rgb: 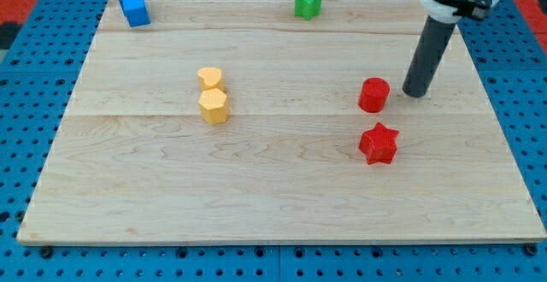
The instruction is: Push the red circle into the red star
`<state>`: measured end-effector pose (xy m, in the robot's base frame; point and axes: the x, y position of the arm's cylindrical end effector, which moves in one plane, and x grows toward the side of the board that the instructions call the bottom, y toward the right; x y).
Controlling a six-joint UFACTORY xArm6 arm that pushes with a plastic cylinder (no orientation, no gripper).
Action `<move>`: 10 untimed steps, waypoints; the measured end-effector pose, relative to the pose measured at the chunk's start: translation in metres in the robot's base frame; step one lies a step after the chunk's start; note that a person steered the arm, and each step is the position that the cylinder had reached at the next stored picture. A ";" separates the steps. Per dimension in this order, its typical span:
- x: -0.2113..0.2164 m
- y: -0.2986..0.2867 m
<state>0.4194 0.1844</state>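
Observation:
The red circle [373, 95] stands on the wooden board [273, 188] at the view's right of centre. The red star [379, 143] lies just below it, a small gap apart. My tip [414, 93] rests on the board just to the right of the red circle, close to it but not clearly touching. The dark rod rises from it toward the view's top right.
A yellow heart [210, 79] and a yellow hexagon [214, 107] sit touching left of centre. A blue block [134, 7] is at the top left. A green star [308, 2] is at the top edge. Blue pegboard surrounds the board.

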 end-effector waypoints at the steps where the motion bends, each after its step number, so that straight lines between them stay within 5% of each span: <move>1: 0.010 -0.033; 4: -0.047 -0.057; 7: 0.028 -0.073; 10: 0.018 -0.065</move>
<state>0.4372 0.1193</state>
